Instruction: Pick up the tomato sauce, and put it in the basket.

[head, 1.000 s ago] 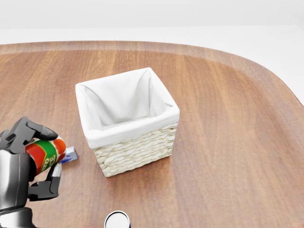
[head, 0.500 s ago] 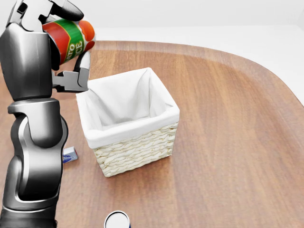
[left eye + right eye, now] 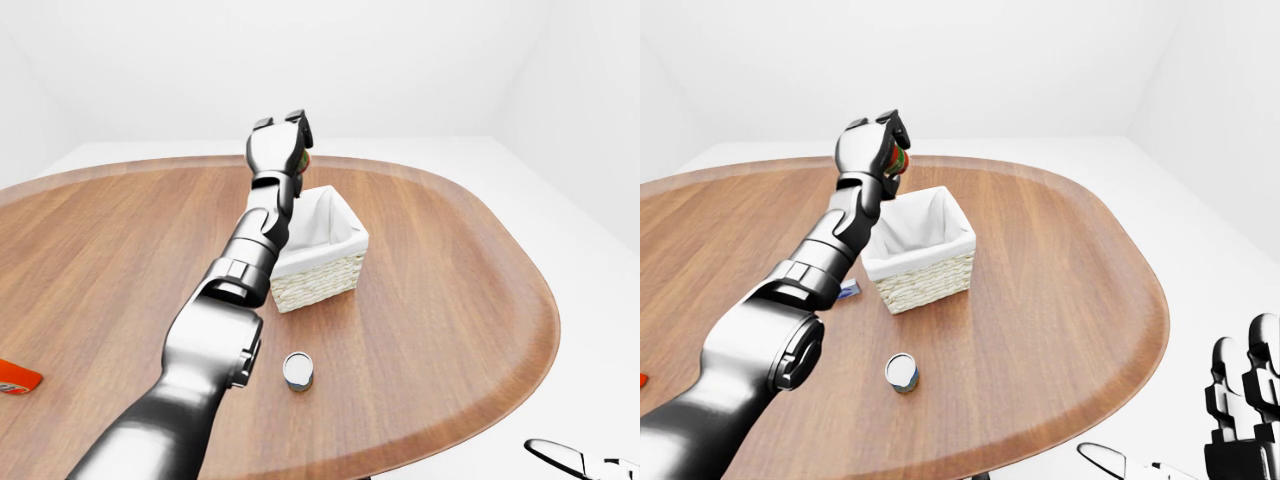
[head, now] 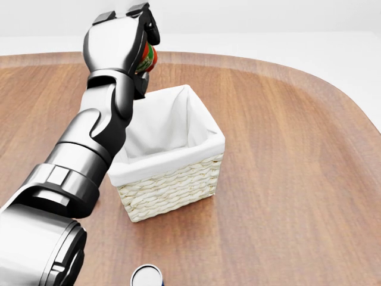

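The tomato sauce can [image 4: 149,61], with a red and green label, is held high in my left hand [image 4: 144,47], whose fingers are shut round it. In the head view the can hangs just above the upper left corner of the basket [image 4: 172,186], a square wicker basket with a white cloth liner that looks empty inside. My left arm hides the basket's left side. My right hand [image 3: 1243,392] shows only at the bottom right of the right-eye view, off the table, fingers spread and holding nothing.
A small round can [image 4: 146,276] stands on the wooden table [image 4: 286,179] below the basket in the head view. A small blue box [image 3: 849,290] lies left of the basket. An orange-red packet [image 3: 15,377] lies at the left edge of the left-eye view.
My left hand has lifted the can from low at the left of the head view, up and to the right, to above the basket's upper left corner. The basket has not moved.
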`<state>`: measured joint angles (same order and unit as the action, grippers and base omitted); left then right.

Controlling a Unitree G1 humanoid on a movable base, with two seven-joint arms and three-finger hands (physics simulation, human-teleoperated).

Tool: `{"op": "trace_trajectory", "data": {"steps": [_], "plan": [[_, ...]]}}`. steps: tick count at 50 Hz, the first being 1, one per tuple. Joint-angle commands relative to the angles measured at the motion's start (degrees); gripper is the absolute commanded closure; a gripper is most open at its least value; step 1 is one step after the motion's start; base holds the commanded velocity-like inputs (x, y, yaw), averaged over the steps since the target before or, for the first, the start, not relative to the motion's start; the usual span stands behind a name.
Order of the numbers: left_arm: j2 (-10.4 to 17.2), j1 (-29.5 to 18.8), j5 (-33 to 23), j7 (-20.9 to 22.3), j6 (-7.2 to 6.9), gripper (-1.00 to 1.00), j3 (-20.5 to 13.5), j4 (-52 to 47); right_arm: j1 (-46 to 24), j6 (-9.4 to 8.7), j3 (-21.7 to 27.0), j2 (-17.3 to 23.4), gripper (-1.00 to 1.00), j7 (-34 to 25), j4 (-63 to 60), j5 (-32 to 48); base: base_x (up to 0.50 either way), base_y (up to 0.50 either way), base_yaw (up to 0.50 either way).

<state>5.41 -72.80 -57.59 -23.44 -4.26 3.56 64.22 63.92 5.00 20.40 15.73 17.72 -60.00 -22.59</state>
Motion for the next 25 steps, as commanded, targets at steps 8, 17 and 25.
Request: {"op": "trace_trajectory", "data": {"steps": [8,17,25], "plan": [[-0.97,1.82,0.22,11.90,-0.74,1.00,-2.79,13.49,-0.08,0.00,0.13,-0.16,-1.00,-0.48,0.00,-0.62,0.00,0.00,0.00],[-0.67,1.78,-0.05,12.24,-0.74,1.00,-2.18,13.51,-0.12,0.00,0.12,0.16,-1.00,-0.11,0.00,-0.41,0.00,0.00,0.00],[-0.64,3.59,-0.35,13.43,-0.74,1.00,-2.17,13.72,-0.23,0.00,0.33,-0.01,-1.00,-0.37,0.00,-0.74,0.00,0.00,0.00]]}}
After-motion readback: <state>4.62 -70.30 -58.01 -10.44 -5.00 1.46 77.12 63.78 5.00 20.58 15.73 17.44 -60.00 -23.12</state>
